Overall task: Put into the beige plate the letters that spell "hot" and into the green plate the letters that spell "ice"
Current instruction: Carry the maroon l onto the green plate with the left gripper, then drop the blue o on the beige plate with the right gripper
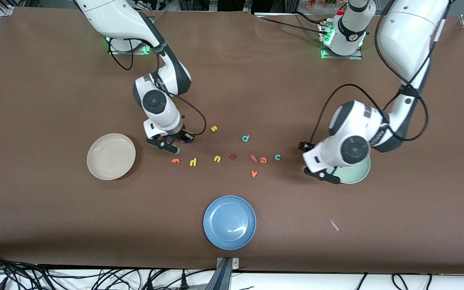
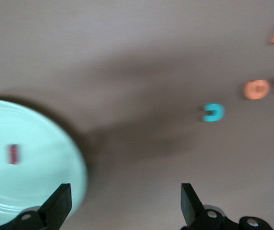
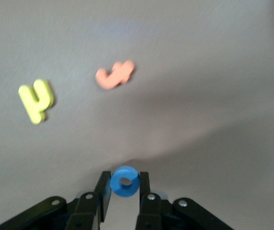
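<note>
Brown bench (image 1: 54,225), tiny foam letters.
My right gripper (image 3: 123,189) pinches the light, squashy "o" (image 3: 125,181) by its sides; left gripper (image 2: 122,206), spread, hangs over the green plate (image 2: 55,158).

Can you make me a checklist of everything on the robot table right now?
Surface: brown table, a small pale scrap near the front edge.
Job's things: beige plate with nothing in it; green plate partly under the left arm, with the dark red bar in it. Teal c, orange e, yellow h and one orange letter lie on the table.
Clutter: blue plate, several other letters.
Grippers: left gripper open, over the green plate's rim. Right gripper shut on the blue o, above the table.
Cables: black cables loop along both arms.
Surroundings: more cables below the front edge.
</note>
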`<move>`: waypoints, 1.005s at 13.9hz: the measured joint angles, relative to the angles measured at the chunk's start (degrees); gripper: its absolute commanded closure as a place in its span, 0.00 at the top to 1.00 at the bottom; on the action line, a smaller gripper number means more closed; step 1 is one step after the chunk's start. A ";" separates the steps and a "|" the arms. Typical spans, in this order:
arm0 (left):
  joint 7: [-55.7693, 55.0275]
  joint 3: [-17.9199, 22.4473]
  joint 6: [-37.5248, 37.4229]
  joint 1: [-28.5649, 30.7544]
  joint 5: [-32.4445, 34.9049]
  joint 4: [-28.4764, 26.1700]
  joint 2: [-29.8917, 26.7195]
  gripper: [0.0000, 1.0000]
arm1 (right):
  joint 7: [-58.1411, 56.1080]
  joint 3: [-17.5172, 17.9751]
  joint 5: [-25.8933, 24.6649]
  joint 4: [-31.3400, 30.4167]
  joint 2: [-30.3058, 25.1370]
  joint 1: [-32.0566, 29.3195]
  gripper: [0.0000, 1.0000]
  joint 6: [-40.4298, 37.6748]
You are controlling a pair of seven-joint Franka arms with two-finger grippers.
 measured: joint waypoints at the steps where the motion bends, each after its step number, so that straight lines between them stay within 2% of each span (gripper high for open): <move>1: -3.00 -0.38 0.09 -1.94 0.00 -0.05 0.04 1.00 | -1.67 -1.47 -0.59 0.74 -1.00 -0.01 0.10 -2.40; 2: -5.66 -0.42 0.55 -4.11 0.00 -0.09 0.10 0.97 | -4.01 -3.12 -1.42 0.82 -2.15 -0.02 0.10 -3.74; 4: -9.36 -0.41 3.21 -7.64 0.00 -0.32 0.49 0.82 | -11.40 -6.69 -1.87 0.23 -3.74 -0.09 0.10 -4.87; 6: -11.05 -0.36 7.26 -9.07 0.00 -0.84 1.75 0.79 | -19.34 -10.15 -1.93 -0.75 -4.39 -0.19 0.10 -5.00; 8: -11.12 -0.12 11.87 -9.08 0.00 -1.56 3.81 0.69 | -27.00 -13.62 -1.95 -1.65 -4.67 -0.20 0.10 -4.99; 12: -11.09 0.57 14.24 -8.90 0.78 -1.66 6.41 0.69 | -40.55 -19.84 -1.84 -2.68 -4.75 -0.32 0.11 -4.84; 13: -11.09 0.70 14.45 -8.88 1.50 -1.66 6.54 0.67 | -43.69 -21.08 -1.39 -2.76 -4.76 -0.51 0.16 -4.76; 14: -11.10 0.77 15.22 -8.83 2.20 -1.66 6.75 0.65 | -46.49 -21.75 -0.61 -2.91 -4.75 -1.10 0.37 -4.60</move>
